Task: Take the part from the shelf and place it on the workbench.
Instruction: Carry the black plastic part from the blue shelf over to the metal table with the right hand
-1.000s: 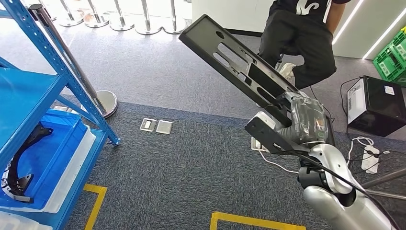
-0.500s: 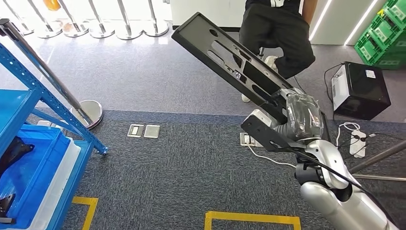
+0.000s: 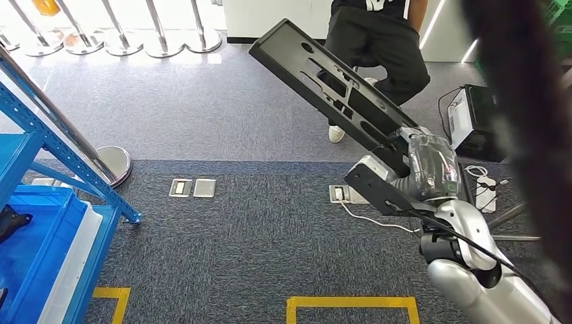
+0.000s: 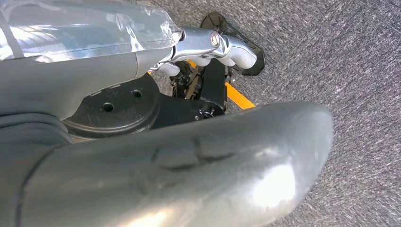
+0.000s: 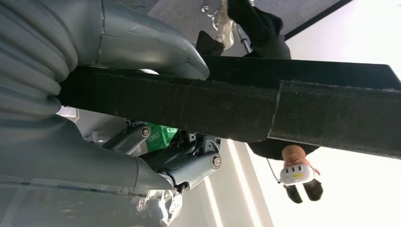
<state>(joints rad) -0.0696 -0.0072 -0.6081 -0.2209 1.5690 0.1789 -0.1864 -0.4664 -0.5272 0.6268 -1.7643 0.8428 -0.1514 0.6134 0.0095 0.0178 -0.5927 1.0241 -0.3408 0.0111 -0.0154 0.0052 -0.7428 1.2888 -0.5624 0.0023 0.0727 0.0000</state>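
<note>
Fingers (image 5: 156, 45) of the right hand (image 3: 428, 165) clamp around the long black part (image 3: 337, 94) near its lower end, thumb on one face and darker fingers on the other. The part (a flat slotted plate) slants up and away over the grey carpet (image 3: 256, 229), clear of the blue shelf (image 3: 40, 135). A seated person (image 3: 378, 40) is behind it. Whether the left hand (image 4: 208, 47) is open or closed cannot be told.
</note>
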